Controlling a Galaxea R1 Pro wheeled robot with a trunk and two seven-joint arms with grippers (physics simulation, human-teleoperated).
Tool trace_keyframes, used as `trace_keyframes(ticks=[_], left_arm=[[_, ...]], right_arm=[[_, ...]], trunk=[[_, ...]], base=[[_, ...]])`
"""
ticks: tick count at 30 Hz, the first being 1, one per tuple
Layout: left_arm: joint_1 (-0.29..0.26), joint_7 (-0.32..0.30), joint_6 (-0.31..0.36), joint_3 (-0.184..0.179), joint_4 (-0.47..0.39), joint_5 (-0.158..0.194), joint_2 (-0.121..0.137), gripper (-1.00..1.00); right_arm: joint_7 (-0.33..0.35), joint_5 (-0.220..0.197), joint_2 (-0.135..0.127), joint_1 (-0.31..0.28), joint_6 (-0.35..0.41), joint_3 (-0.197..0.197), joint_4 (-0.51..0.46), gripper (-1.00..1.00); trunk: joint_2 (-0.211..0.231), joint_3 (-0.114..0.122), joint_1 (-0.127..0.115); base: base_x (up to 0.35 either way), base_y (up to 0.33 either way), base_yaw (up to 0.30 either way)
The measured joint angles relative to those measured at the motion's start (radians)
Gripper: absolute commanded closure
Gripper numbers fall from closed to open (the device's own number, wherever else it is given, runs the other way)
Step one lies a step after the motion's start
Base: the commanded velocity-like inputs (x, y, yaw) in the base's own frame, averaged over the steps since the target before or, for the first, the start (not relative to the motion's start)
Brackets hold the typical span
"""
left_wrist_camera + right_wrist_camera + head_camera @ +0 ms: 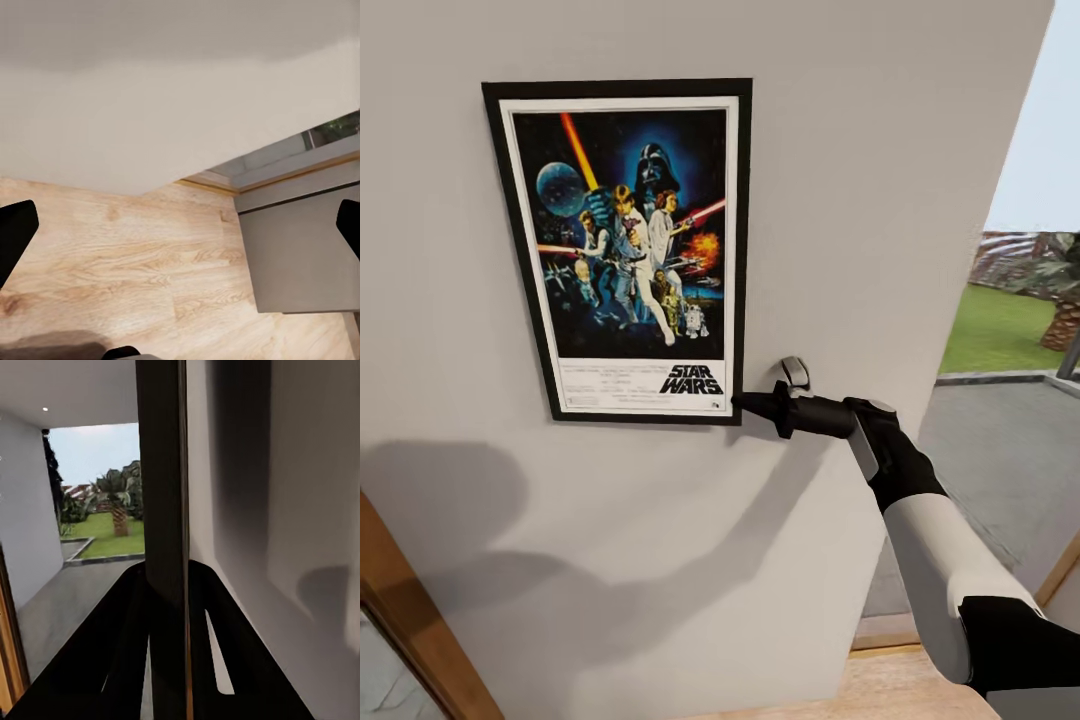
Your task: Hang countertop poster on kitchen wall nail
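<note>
Head view: a pale grey wall [840,200] is shown, with the poster [625,250] set flat and upright against it, above a strip of wooden floor [900,690]. The poster is met at its lower right corner by the right gripper [745,404], reached across from the white and black arm. Whether the frame already rests on a nail cannot be told, since no nail is visible.

Right wrist view: the dark frame edge [161,510] is seen running between the two black fingers [225,615], which are closed upon it.

Left wrist view: the fingertips of the left gripper [180,232] are seen set wide apart, with nothing between them, over wooden floor.

The poster is judged to be light, thin and stiff, with a smooth frame that could slip or pivot under a single corner pinch. A hold on the frame edge, not on the printed face, is judged safest, with release made gently.
</note>
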Motion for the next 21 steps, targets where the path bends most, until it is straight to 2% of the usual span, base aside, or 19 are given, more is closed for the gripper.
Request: trace_keyframes(ticks=[7, 11, 21], left_arm=[[0.0, 0.0, 0.0, 0.002, 0.0, -0.001, 0.0, -1.0], [0.003, 0.0, -0.002, 0.003, 0.022, 0.0, -0.019, -1.0], [0.003, 0.0, -0.002, 0.003, 0.029, 0.0, -0.019, -1.0]], right_arm=[[0.03, 0.0, -0.001, 0.0, -0.042, -0.002, 0.001, 1.0], [0.019, -0.001, -0.001, 0.003, -0.08, -0.008, -0.001, 1.0], [0.012, 0.0, -0.002, 0.003, -0.104, -0.009, 0.0, 1.0]], trunk=[[-0.001, 0.0, 0.0], [0.0, 0.0, 0.0], [0.0, 0.0, 0.0]], base=[[0.054, 0.087, 0.0], [0.0, 0.0, 0.0], [0.0, 0.0, 0.0]])
